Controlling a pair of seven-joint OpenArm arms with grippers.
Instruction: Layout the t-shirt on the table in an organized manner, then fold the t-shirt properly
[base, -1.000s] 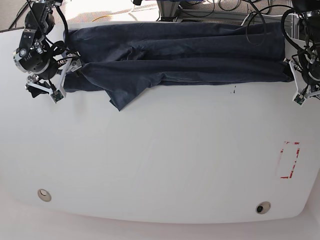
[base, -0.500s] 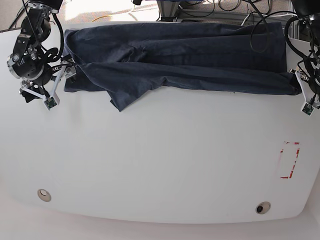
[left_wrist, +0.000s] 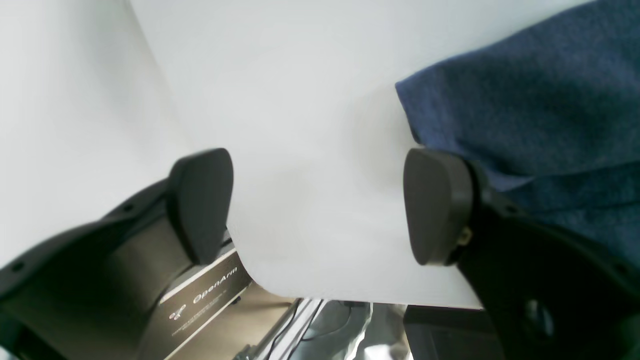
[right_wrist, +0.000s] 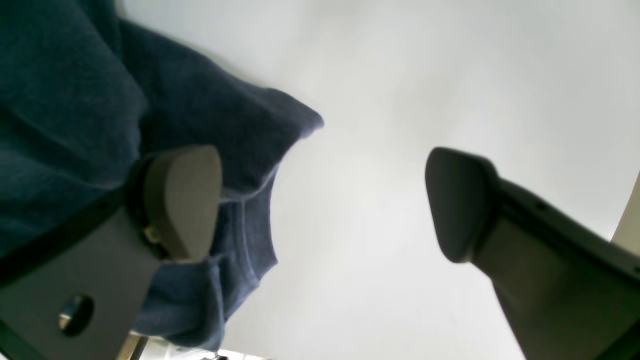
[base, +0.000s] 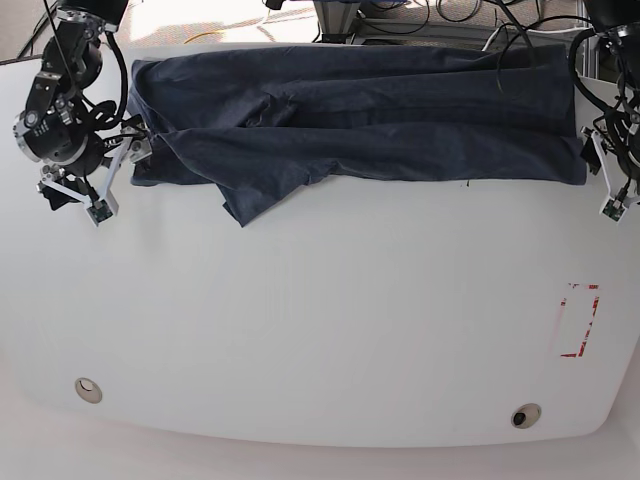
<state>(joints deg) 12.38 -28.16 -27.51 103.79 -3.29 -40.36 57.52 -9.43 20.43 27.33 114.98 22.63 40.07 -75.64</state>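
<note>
Base view shows the t-shirt (base: 360, 115) stretched in a long band along the far edge of the worktop (base: 330, 320), with one arm raised at each end of it. The right gripper (base: 112, 180) stands with fingers wide, one pad (right_wrist: 182, 200) over the cloth's corner, gripping nothing. The left gripper (base: 605, 170) is likewise spread wide at the other end, one pad (left_wrist: 435, 205) just beside the hem.

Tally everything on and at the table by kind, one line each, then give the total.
T-shirt, navy: 1
Grommet holes: 2
Red rectangle outline: 1
Grippers, open: 2, the left gripper and the right gripper
Total: 6, all on or over the white table
</note>
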